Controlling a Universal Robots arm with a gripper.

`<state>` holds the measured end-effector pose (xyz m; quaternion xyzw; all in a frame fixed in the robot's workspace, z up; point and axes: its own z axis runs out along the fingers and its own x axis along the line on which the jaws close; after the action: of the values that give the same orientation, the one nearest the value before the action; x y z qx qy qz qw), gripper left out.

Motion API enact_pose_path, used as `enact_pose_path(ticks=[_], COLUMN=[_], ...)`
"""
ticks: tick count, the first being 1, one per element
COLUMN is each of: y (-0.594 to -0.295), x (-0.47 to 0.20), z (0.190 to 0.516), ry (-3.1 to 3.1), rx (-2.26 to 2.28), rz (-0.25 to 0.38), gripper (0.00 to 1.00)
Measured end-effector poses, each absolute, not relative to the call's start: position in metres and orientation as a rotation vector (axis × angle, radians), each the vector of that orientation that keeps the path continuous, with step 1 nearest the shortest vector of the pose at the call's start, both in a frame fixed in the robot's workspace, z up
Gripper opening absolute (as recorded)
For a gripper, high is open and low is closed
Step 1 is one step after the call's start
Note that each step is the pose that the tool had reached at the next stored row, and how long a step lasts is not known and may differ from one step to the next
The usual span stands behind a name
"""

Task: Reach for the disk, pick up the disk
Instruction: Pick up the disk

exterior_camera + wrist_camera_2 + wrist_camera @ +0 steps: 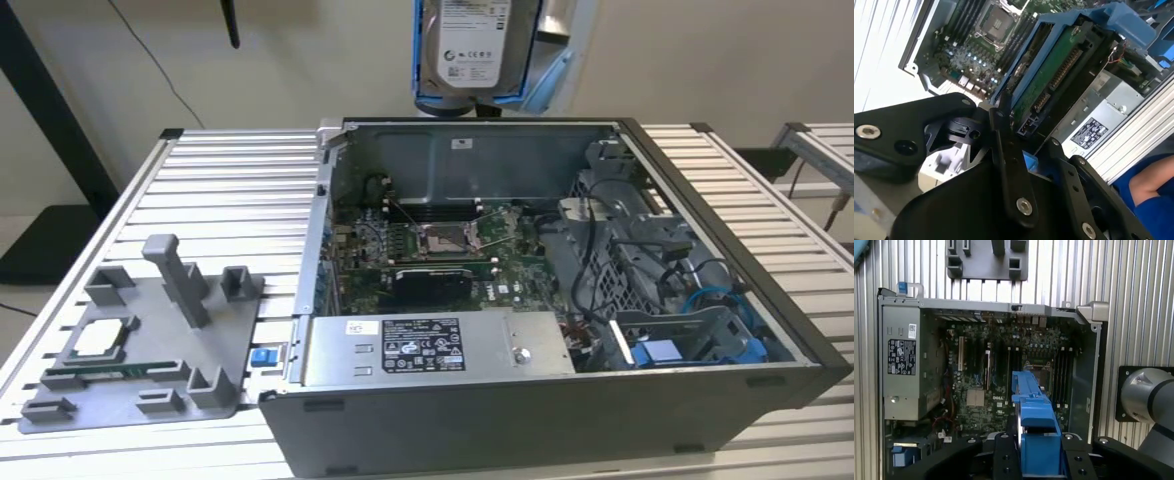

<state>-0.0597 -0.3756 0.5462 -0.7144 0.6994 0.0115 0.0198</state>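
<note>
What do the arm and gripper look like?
Gripper: black, built of jointed bar links with round bolt heads. Arm: smooth silver-grey rounded joint, dark seam band, set against a black plate.

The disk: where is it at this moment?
The disk hangs at the exterior view's top centre above the open computer case; in the first wrist view the gripper clamps it.

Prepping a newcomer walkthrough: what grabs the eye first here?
The disk, silver in a blue bracket, hangs high above the open computer case in the exterior view, clear of it. In the first wrist view the gripper is shut on it over the bare motherboard. A grey fixture tray lies beside the case, at the exterior view's left.
</note>
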Motion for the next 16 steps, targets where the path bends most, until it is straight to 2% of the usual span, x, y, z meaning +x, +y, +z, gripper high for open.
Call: enact_pose_path(ticks=[16], y=[-0.376], x=[-0.026], z=[0.546], ry=[2.169], rx=[-2.216], rz=[0.037], gripper=[0.0])
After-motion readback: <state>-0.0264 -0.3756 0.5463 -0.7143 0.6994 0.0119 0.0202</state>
